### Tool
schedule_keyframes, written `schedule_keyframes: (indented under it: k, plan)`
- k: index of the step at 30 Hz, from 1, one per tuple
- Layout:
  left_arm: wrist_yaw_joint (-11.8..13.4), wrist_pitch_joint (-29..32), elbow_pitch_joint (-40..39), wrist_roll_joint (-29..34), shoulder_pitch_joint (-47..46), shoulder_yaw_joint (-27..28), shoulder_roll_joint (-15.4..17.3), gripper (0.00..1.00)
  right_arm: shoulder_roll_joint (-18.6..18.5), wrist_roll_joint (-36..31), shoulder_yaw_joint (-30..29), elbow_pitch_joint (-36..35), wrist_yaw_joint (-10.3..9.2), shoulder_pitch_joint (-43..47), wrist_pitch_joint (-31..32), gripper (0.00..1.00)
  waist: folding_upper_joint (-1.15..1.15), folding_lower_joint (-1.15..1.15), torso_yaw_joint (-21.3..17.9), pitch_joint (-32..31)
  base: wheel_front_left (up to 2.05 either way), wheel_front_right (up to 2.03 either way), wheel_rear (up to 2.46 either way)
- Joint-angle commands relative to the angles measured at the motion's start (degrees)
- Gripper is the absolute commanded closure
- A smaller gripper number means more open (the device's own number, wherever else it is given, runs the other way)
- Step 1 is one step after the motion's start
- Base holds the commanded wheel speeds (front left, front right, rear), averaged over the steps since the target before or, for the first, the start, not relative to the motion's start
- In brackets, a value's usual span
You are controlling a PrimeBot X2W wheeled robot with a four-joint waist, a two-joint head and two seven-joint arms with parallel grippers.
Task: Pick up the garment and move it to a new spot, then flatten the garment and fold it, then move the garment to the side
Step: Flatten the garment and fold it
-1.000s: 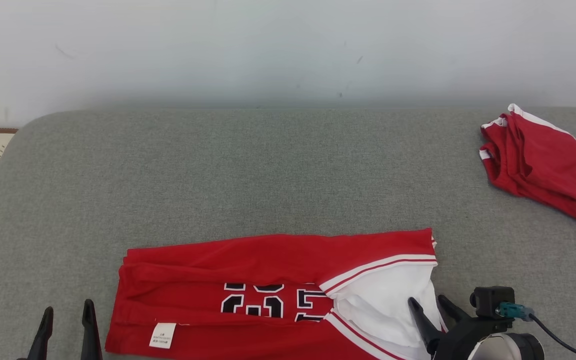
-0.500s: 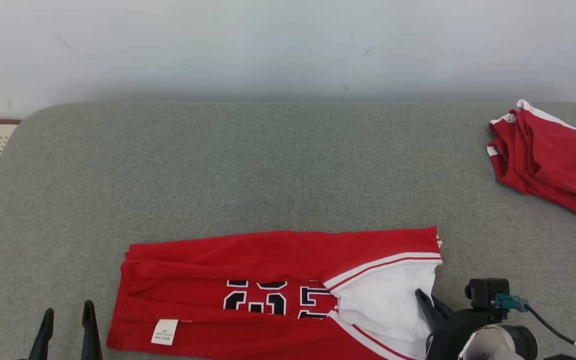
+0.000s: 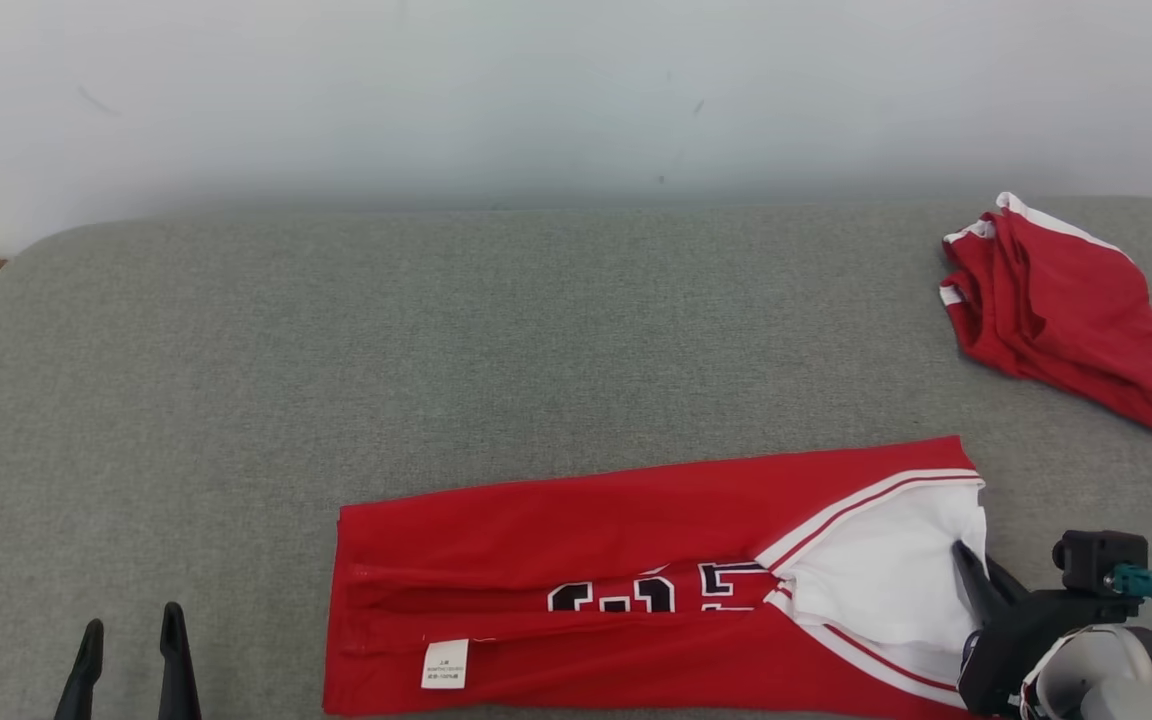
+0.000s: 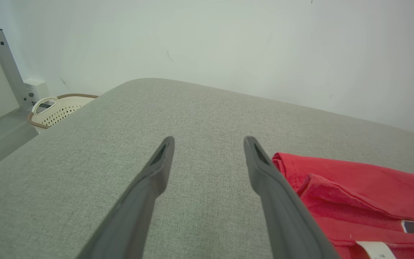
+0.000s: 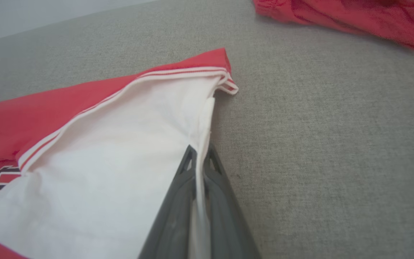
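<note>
The right gripper (image 5: pixel 200 153) clenched the folded red jersey (image 3: pixel 586 520) at four o'clock, left gripper (image 3: pixel 131 620) open; sliding it aside seemed next.

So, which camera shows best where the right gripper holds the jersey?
The right wrist view: the right gripper is shut on the white edge of the jersey, seen close, with cloth between the fingers. The head view shows this grip small, at the lower right. The left wrist view shows the jersey's red end.

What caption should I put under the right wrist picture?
Right gripper pinching the white edge of the red jersey on grey fabric.
</note>
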Motion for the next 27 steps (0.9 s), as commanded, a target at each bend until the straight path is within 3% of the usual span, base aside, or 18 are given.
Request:
schedule_keyframes:
  k: [1,6,17,27]
  plan:
    - [0.28,-0.18,0.00,-0.31,0.50,0.12,0.03,0.00,-0.91,-0.07,-0.50,-0.64,-0.08,0.04,0.23,1.00,0.00,0.00,-0.50,-0.18,0.00,0.00,0.00]
    - [0.77,-0.19,-0.20,-0.57,1.04,-0.17,0.03,0.00,-0.99,4.57,1.20,-6.04,-0.07,0.67,2.49,1.00,0.00,0.00,-1.53,-0.72,0.00,0.00,0.00]
    - [0.76,-0.19,-0.12,-0.67,1.55,-0.83,0.03,0.00,-5.00,15.96,9.00,-23.93,-0.05,2.38,8.83,1.00,0.00,0.00,-2.03,-1.87,0.00,0.00,0.00]
    - [0.69,-0.19,-0.40,-0.46,1.48,-1.42,0.01,0.00,-2.48,22.66,13.96,-33.39,-0.04,1.73,11.18,1.00,0.00,0.00,0.00,-2.33,0.00,0.00,0.00]
